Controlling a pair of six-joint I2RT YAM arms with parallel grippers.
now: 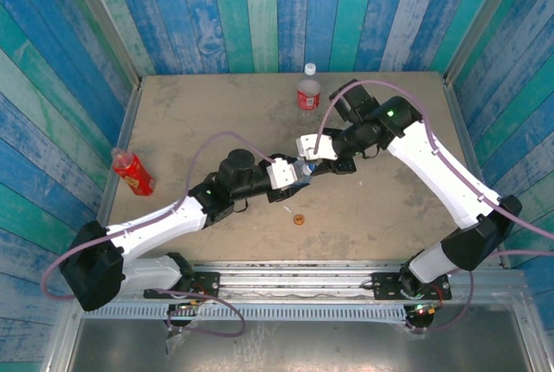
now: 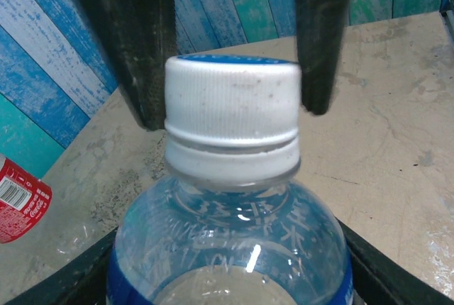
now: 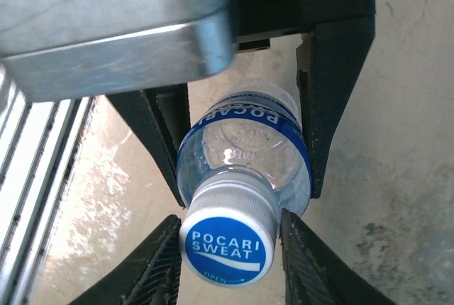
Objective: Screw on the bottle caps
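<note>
- Bottle [image 2: 230,248], blue label: middle of worktop [image 1: 216,112], my left hand [image 1: 301,173] clamped round its body.
- Cap [image 3: 227,245], white with blue top: on that bottle's neck, my right hand [image 3: 228,250] closed on its sides.

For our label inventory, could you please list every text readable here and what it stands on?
"POCARI SWEAT": blue top of the white ribbed plastic cap.
Small print beneath it: too small to read.
"POCARI": blue label band of the small clear plastic bottle.
Raised characters on that bottle's shoulder: unreadable.
White script on the red-labelled bottle: cut off, unreadable.
</note>
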